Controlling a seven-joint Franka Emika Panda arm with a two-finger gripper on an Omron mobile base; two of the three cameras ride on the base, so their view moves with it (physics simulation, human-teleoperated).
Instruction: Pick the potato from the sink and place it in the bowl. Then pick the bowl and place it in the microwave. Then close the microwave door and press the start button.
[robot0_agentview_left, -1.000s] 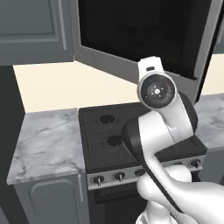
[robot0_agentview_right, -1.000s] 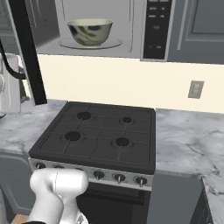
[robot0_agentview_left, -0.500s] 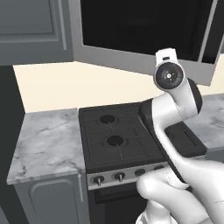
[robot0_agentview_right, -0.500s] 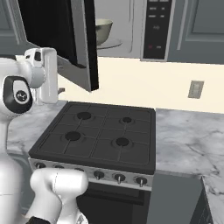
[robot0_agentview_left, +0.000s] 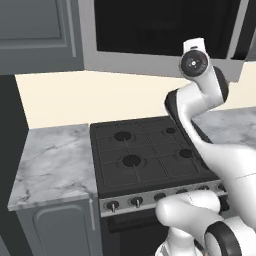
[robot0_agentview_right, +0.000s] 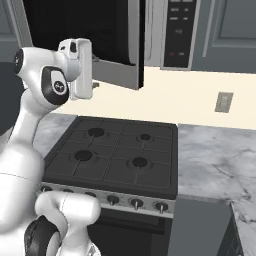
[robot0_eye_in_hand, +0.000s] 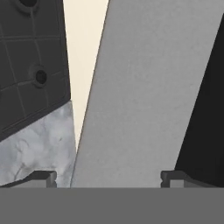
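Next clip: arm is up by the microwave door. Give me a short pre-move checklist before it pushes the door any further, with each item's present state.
1. Gripper open, nothing held: ok; the fingertips stand wide apart in the hand view.
2. Gripper up against the microwave door: ok; its grey frame sits right in front of the fingertips.
3. Door fully shut: not ok; it stands ajar in the right base view.
4. Bowl inside the microwave: cannot tell; the door hides the cavity.
5. Control panel unobstructed: ok.
6. Stove top free under the arm: ok.

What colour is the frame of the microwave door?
The wide microwave door's frame is plain silver-grey around black glass; the hand view shows it best.
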